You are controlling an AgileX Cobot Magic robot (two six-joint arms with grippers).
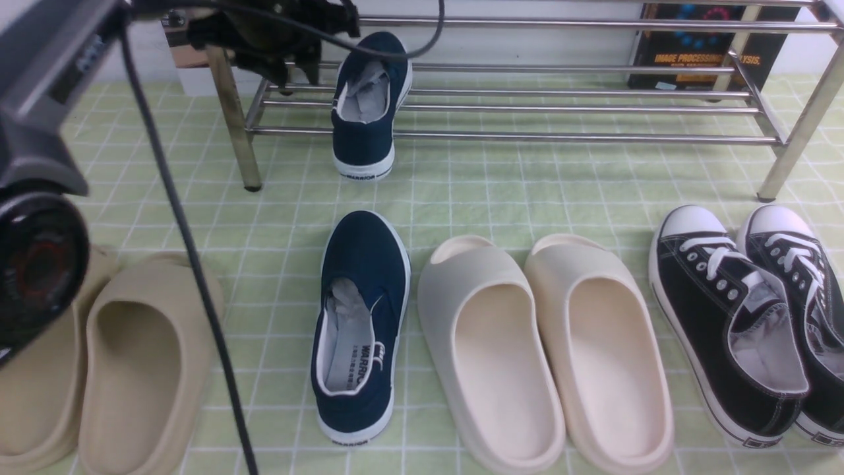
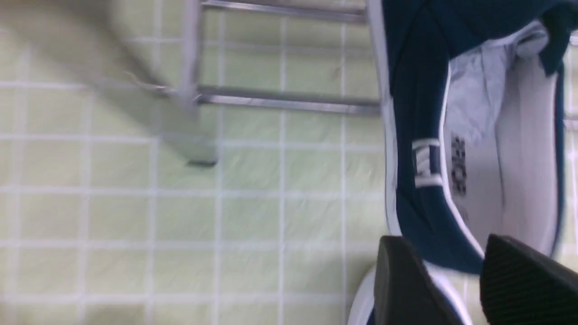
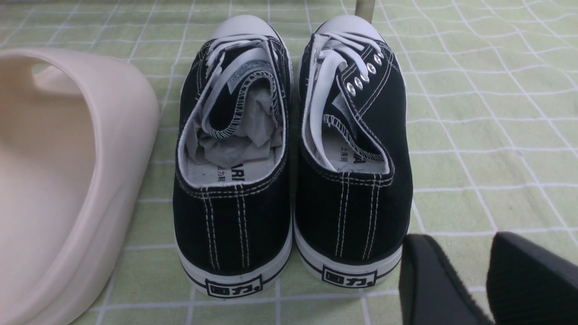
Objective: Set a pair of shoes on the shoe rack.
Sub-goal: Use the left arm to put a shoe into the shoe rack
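Shoe rack (image 2: 289, 103) — sharp, lower part in view across the top.

Bright, even light from above fills all three views. The shiny chrome tube shoe rack (image 1: 527, 137) carries pale glints, and shadows beneath it are faint and soft. The left wrist view is smeared by motion blur, worst at the rack's leg beside the navy blue canvas slip-on (image 2: 420, 113). The black lace-up canvas sneakers (image 3: 235, 212) show crisply.
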